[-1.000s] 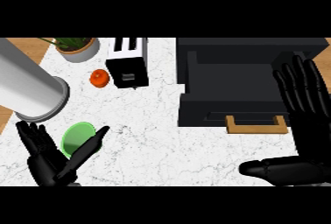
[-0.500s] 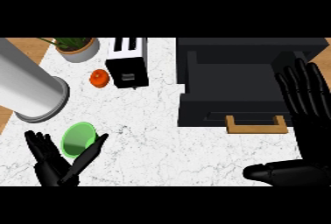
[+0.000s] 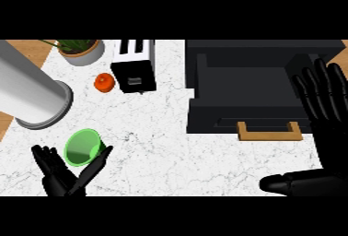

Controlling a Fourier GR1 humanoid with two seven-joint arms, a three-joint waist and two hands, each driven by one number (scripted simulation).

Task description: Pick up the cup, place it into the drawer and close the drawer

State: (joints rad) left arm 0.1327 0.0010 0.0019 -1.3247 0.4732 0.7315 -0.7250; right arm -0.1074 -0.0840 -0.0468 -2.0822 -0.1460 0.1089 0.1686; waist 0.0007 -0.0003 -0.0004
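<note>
While the left robot hand (image 3: pixel 65 177) sits at the lower left of the white marbled counter (image 3: pixel 163 143), its fingers spread straight on either side of the green cup (image 3: pixel 83 147), none curl round it. Further up stand a large grey cylinder (image 3: pixel 31 94), a potted plant (image 3: pixel 80 50), an orange fruit (image 3: pixel 103 82) and a black toaster (image 3: pixel 134 69). No legible writing on any item. Right of centre, the dark drawer (image 3: pixel 252 92) stands open, wooden handle (image 3: pixel 269 133) facing forward. Right robot hand (image 3: pixel 325 101) rests open at the right edge, fingers up
</note>
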